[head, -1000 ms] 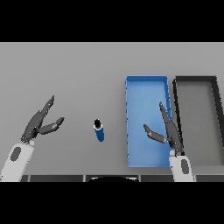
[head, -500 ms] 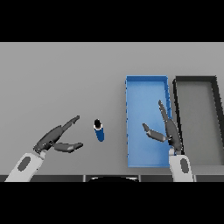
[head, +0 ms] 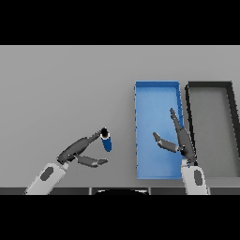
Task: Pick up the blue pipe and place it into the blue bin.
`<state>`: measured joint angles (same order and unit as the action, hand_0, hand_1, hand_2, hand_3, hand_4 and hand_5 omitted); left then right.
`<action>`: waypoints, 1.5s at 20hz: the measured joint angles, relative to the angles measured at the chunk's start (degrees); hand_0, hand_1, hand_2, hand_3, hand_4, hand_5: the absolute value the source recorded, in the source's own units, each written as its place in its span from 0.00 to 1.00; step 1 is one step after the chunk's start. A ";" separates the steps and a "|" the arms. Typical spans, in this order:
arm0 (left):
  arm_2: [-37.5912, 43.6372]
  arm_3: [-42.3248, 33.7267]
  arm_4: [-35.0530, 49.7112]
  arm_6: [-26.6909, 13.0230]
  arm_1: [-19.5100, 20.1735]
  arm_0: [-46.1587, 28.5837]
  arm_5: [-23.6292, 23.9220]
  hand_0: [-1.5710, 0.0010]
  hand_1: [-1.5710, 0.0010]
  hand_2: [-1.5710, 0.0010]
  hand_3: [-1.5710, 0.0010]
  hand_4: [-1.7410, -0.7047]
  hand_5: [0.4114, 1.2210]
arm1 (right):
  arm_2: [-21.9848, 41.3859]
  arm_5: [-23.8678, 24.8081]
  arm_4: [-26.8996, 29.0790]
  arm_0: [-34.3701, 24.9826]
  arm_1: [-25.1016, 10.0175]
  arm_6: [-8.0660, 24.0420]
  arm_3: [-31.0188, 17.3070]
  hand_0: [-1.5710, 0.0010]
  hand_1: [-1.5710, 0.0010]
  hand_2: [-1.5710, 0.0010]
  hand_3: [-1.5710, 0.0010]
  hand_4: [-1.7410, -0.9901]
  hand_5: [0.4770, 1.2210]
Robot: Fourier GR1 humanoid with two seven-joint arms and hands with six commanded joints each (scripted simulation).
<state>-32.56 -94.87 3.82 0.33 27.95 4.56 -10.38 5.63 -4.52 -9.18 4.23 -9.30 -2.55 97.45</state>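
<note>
The blue pipe (head: 107, 140) is a short blue cylinder with a dark top end, standing upright on the grey table left of the blue bin (head: 157, 91). My left hand (head: 78, 149) comes in from the lower left, open. Its straight fingers reach the pipe's dark top end and its thumb lies below, apart from the pipe. My right hand (head: 180, 139) hovers open over the bin's right half, holding nothing.
A dark grey bin (head: 209, 86) stands directly right of the blue bin, their walls nearly touching. The grey table (head: 65, 89) stretches wide to the left and behind the pipe.
My left hand has swung right across the table toward the pipe, its fingertips now at the pipe's top. The right hand and the pipe have stayed put.
</note>
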 measured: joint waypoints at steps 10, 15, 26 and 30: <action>-0.58 13.39 -3.06 3.41 -10.36 5.24 3.38 1.00 1.00 0.98 1.00 0.62 0.13 | -0.19 0.25 0.14 0.53 0.31 -1.28 0.03 1.00 1.00 1.00 1.00 0.73 0.10; 0.28 15.52 1.33 5.09 -14.66 5.64 1.66 0.97 0.84 0.73 0.78 0.46 0.33 | -0.64 0.02 0.14 0.50 -0.41 -1.30 -0.49 1.00 1.00 1.00 1.00 0.73 0.11; -2.19 14.38 0.94 7.97 -17.26 4.66 3.45 0.10 0.08 0.07 0.08 0.21 0.94 | -0.13 0.09 -0.48 1.15 -0.16 -0.99 -0.41 1.00 1.00 1.00 1.00 0.76 0.11; -1.92 12.24 -0.86 10.14 -18.87 4.54 4.72 0.04 0.03 0.03 0.03 0.24 0.98 | -0.13 0.57 -1.34 0.38 -0.30 -0.58 -1.25 1.00 1.00 1.00 1.00 0.78 0.10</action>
<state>-34.48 -82.63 2.95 10.48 9.08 9.10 -5.66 5.50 -3.95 -10.53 4.61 -9.59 -3.13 96.21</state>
